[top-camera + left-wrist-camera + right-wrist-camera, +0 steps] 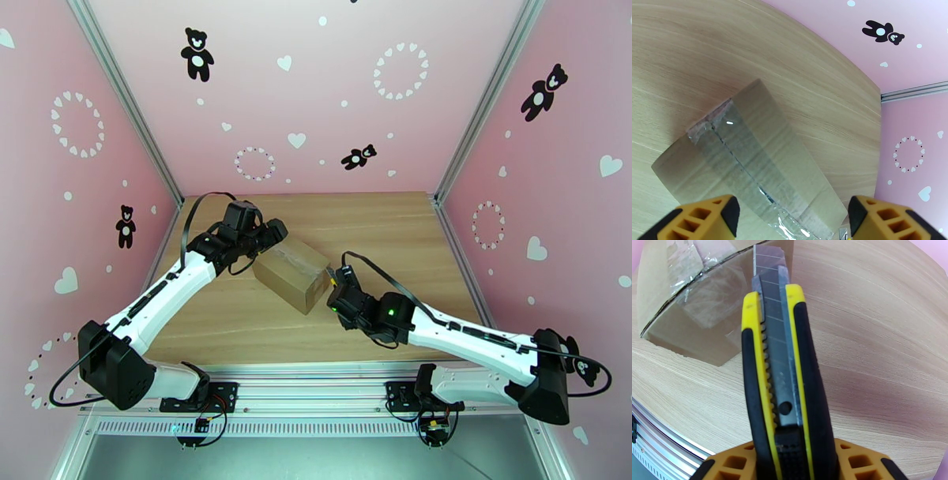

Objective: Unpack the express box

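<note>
The express box (291,274), a brown carton with clear tape along its top seam, lies slantwise on the wooden table (237,324). My left gripper (271,234) sits at the box's far left end. In the left wrist view its yellow fingers (703,219) stand wide on either side of the express box (750,158) and close against its sides. My right gripper (338,294) is shut on a yellow and black utility knife (778,370). The knife's blade is extended and its tip (768,255) reaches the taped top edge at the near right end of the express box (691,315).
Pink walls with bear and heart prints enclose the table on three sides. A metal rail (316,375) runs along the near edge by the arm bases. Bare wood lies behind the box and at the front left.
</note>
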Tool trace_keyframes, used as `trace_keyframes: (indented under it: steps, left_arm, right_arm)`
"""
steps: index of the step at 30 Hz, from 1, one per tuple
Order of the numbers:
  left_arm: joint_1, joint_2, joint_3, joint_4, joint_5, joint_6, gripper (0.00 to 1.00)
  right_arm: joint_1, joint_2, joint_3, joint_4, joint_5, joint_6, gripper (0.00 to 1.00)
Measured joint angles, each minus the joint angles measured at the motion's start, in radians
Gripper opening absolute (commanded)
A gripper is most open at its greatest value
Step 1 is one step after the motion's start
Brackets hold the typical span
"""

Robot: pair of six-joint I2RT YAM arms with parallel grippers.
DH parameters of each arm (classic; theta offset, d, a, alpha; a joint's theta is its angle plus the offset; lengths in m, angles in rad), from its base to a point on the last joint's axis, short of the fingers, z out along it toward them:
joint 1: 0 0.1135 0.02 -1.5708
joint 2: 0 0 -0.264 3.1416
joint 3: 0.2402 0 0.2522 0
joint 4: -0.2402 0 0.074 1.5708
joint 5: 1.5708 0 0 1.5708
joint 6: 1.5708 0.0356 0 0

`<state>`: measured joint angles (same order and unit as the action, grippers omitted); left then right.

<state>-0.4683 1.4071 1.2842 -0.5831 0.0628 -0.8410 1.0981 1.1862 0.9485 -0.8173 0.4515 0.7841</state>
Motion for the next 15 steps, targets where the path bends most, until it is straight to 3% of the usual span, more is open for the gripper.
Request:
trace_keyframes:
  steps: [15]
  left_arm:
    - [0.000,0.000,0.000,0.000,0.000,-0.002,0.78]
  right_arm:
    - [0.002,0.015,0.005,-0.002,0.003,-0.002,0.00]
